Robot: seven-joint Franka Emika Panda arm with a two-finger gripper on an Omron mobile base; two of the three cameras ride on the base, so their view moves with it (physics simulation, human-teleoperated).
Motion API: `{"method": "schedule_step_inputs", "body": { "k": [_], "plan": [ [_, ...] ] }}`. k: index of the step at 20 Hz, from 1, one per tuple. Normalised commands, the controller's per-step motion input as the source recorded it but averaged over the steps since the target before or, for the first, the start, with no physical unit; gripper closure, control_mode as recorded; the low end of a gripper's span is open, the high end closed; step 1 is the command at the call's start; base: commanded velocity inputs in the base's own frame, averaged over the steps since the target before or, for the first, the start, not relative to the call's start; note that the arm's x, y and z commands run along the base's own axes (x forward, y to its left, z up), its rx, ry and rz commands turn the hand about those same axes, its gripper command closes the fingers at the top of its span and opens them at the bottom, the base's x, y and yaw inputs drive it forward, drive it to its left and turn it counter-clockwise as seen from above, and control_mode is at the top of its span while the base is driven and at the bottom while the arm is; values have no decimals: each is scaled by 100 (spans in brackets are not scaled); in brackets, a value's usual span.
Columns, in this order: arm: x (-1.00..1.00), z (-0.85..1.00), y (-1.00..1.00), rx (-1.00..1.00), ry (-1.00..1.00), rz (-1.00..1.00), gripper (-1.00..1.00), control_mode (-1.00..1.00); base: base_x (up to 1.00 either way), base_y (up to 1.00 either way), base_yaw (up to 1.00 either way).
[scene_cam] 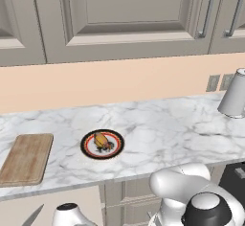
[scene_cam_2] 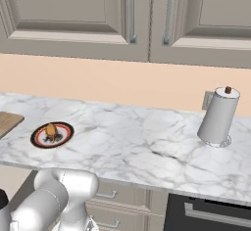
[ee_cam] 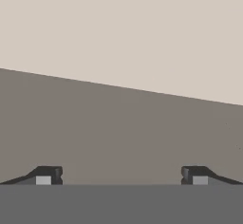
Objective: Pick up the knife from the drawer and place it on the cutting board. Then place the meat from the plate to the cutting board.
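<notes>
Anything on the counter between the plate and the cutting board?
No. The left base view shows bare marble between the plate and the cutting board.

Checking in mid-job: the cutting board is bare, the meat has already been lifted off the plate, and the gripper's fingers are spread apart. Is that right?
Not quite. The meat is on the plate, as the left base view shows, with the plate sitting right of the bare cutting board. The rest holds: in the hand view the gripper has its fingers spread wide with nothing between them.
</notes>
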Motion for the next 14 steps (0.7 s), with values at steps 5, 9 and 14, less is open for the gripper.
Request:
{"method": "schedule_step_inputs", "body": {
  "k": [5, 9, 14],
  "plan": [
    [45, 55, 13, -7, 1, -3, -100, -100, 0, 0, 0],
    [67, 37, 20, -9, 0, -8, -100, -100, 0, 0, 0],
    [52, 5, 13, -5, 0, -6, -100, -100, 0, 0, 0]
  ]
}}
